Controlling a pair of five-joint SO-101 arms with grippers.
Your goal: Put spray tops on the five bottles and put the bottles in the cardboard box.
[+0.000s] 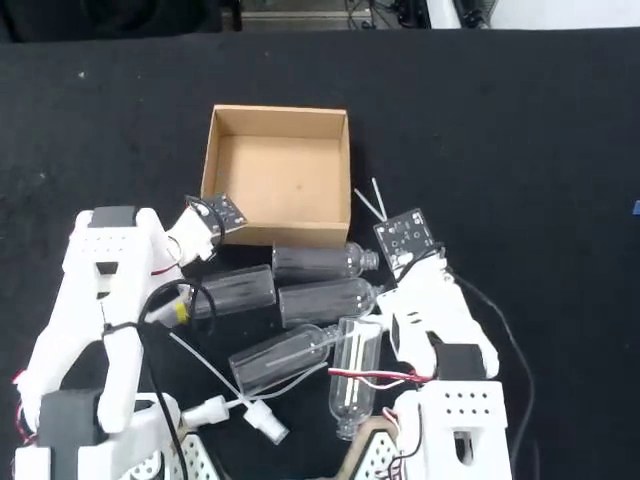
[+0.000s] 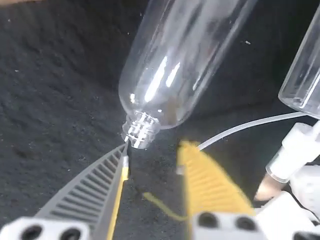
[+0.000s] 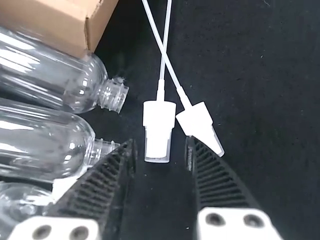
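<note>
**Asker:** Where are your left fingers?

**Me:** My left gripper (image 2: 155, 150) is spread. A clear bottle (image 2: 175, 65) lies just past the tips, its threaded neck (image 2: 140, 131) at the tip of my grey finger (image 2: 97, 187).

**Asker:** And the right?

**Me:** My right gripper (image 3: 160, 145) is spread too. One white spray top (image 3: 159, 131) lies between the tips, a second spray top (image 3: 200, 124) just beside it. Two bottles (image 3: 45, 75) lie alongside one finger, the cardboard box (image 3: 60, 20) beyond.

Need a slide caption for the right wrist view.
Open right gripper facing two white spray tops, beside uncapped clear bottles and the cardboard box corner.
</note>
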